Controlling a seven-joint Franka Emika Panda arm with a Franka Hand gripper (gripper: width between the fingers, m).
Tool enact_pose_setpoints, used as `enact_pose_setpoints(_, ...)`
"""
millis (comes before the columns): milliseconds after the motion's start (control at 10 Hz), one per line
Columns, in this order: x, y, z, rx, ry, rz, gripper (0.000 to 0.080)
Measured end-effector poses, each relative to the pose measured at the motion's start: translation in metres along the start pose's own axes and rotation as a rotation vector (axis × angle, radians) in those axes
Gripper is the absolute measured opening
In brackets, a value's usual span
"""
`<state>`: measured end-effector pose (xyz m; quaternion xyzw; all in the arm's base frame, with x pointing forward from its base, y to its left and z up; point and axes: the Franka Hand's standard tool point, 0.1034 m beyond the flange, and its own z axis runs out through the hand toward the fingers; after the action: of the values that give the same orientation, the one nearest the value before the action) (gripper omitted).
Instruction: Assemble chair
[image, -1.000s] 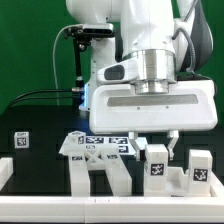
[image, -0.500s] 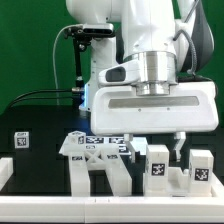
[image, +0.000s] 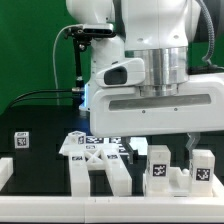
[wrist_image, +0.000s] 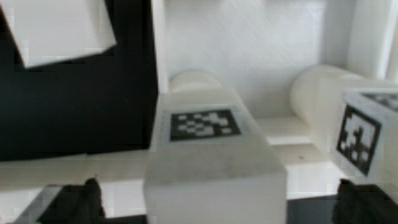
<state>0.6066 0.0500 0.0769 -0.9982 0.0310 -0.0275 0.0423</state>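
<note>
Two end effector (image: 162, 145) fingers (wrist_image: 68, 203) are spread wide, clear of the upright tagged chair block (image: 157, 165) between them. More chair parts (image: 98, 168) sit on the black surface (image: 40, 165), just beside that block toward the exterior view's left.

Chair pieces (image: 157, 168) stand on the table (image: 40, 160) (under the arm (image: 150, 60)).
</note>
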Motion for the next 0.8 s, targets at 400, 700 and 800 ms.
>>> enact_pose_setpoints(400, -0.0004, -0.001, 0.0009, 0.003, 0.001, 0.119, 0.0406)
enact_pose_setpoints(700, -0.0002, 0.0, 0.0016, 0.013, -0.006, 0.44, 0.0285)
enact_pose_setpoints(800, -0.0003, 0.0009, 0.0021, 0.019, -0.008, 0.549, 0.0285)
